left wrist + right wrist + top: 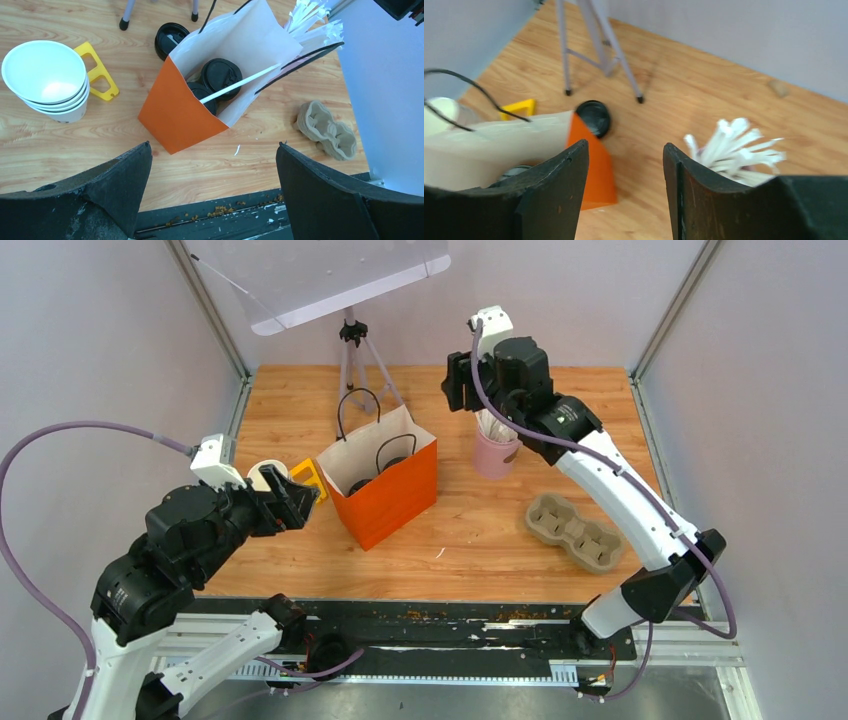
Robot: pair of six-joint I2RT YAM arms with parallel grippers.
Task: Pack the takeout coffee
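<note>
Centre of the top view, you have the orange paper bag (392, 498) standing upright on the wooden table (480, 530), mouth open. Look through the left wrist camera and you see two black-lidded takeout cups (221, 75) side by side inside the bag, upper middle of that frame, with a white straw (240, 84) slanted across them.

Your left gripper (212, 146) hangs at the lower left of the top view, jaws spread wide with nothing between them. Your right gripper (625, 146) has its fingers parted and empty; its own camera shows the bag at left and the pink cup of straws (495, 452) at right.

A loose black lid (170, 39) lies on the table just behind the bag. A stack of unlidded white cups (47, 80) stands at the upper left of the left wrist frame, beside a yellow plastic piece (97, 70). The brown pulp tray (578, 530) lies at the right of the top view, well apart from the bag.
</note>
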